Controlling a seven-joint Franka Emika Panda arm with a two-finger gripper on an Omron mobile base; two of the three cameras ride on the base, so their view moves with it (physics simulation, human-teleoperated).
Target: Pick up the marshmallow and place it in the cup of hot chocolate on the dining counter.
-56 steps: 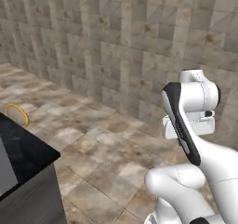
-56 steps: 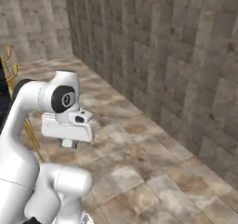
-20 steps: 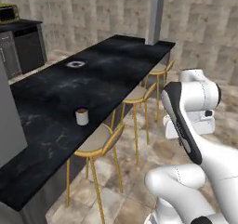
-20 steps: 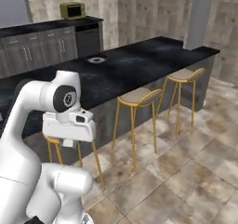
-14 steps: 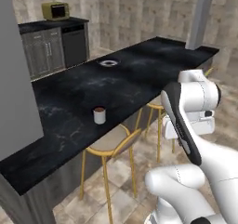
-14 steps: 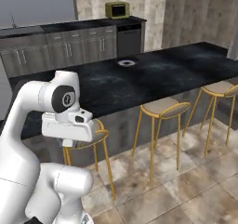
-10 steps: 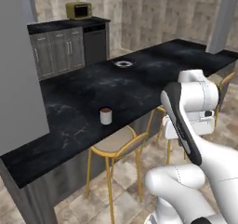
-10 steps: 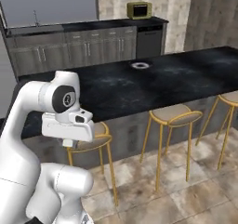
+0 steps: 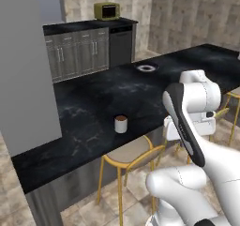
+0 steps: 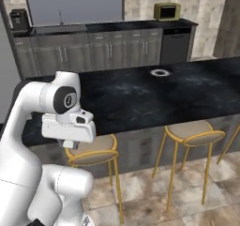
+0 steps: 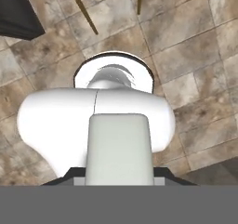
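Left base view shows the long shiny black marble dining counter (image 9: 93, 103) with thin white veins running across the room. On it, near the front edge, stands the small white cup of hot chocolate (image 9: 121, 124), upright, with dark brown drink at its top. Farther back on the same counter lies a round white plate with a dark rim (image 9: 146, 67), well apart from the cup. Just below the cup, under the counter edge, sits a stool with a tan round seat and yellow legs (image 9: 129, 154).

Behind the counter is a row of grey cabinets with a dark top (image 9: 89, 49), and a small yellow box-shaped appliance (image 9: 107, 10) sits on it. A big flat grey panel (image 9: 26, 70) stands at the left.

Right base view shows the same counter from the other side, with the plate on it. Two more of the yellow-legged stools (image 10: 192, 132) stand in front of it on the brown stone tile floor (image 10: 154, 192).

The white robot arm (image 9: 192, 103) is folded up in front of the counter, not over it. The hand points down toward the floor. I cannot tell how wide the gripper is or if it holds anything. The marshmallow is too small or hidden for me to tell where it is.
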